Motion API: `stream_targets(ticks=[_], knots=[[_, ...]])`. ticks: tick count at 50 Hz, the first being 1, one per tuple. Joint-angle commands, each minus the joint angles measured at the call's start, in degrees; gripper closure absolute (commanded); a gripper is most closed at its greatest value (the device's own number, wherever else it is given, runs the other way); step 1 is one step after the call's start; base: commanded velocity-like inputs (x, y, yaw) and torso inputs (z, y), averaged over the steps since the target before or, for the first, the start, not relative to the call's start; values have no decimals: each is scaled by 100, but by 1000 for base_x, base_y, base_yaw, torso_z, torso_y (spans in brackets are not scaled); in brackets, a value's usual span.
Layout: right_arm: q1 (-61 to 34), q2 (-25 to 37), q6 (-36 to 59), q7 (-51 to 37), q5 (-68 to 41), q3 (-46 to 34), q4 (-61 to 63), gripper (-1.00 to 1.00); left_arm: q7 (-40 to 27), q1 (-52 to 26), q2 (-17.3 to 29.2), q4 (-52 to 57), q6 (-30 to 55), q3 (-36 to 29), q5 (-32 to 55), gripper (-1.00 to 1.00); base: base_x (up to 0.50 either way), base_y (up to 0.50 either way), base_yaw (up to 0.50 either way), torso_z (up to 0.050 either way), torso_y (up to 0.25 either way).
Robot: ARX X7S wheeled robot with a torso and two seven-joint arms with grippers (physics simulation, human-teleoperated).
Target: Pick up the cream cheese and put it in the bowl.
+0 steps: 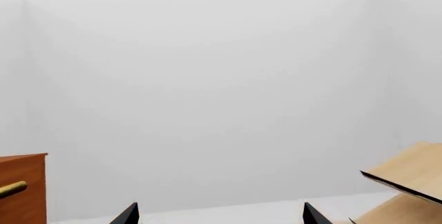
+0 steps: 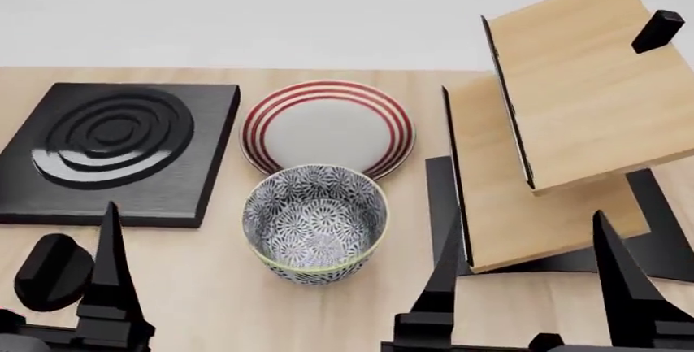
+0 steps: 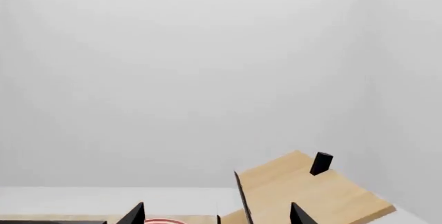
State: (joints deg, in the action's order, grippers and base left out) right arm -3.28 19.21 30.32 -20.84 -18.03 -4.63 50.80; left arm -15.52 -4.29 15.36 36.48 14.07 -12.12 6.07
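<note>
- The bowl (image 2: 314,223) stands upright on the wooden table (image 2: 217,295), its mouth facing up; being round it has no long axis. It is deep, with a dense dark-blue-and-white flower pattern inside and out and a pale yellowish rim.
- The cream cheese does not show in any of the three views, so neither its place nor the way it points can be told.
- No brand, label or readable writing appears on anything in view.
- Just behind the bowl, touching or nearly touching its far rim, lies a flat white plate (image 2: 327,128) with red rings.
- To the left of the bowl, near but apart, sits a black square stove plate (image 2: 114,149) with raised concentric rings.
- To the right of the bowl stands a light wooden cabinet (image 2: 574,116) on a black base, its panels tilted, with a small black knob (image 2: 657,31) on the upper panel.
- The left gripper (image 2: 81,287) hangs at the near edge of the table, left of the bowl; in the left wrist view its two dark fingertips (image 1: 128,214) stand well apart with nothing between them.
- The right gripper (image 2: 531,287) hangs near the table edge, right of the bowl and in front of the cabinet; its fingers (image 2: 623,287) are spread wide and hold nothing.
- In the left wrist view a reddish-brown piece of furniture (image 1: 24,188) with a brass handle shows at one edge.
</note>
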Motion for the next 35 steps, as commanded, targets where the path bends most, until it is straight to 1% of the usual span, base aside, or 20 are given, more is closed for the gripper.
stream_targets(ticks=[1, 7, 35], knots=[[-72, 43, 100, -80, -71, -11, 234, -100, -7, -16, 27, 14, 12, -46, 38, -100, 391, 0, 0, 0, 0], [-230, 97, 314, -154, -191, 29, 411, -100, -24, -15, 48, 30, 13, -36, 57, -100, 387, 0, 0, 0, 2], [-103, 157, 46, -222, -204, -68, 198, -100, -90, 23, 84, -84, -108, -101, 100, -100, 389, 0, 0, 0, 0]])
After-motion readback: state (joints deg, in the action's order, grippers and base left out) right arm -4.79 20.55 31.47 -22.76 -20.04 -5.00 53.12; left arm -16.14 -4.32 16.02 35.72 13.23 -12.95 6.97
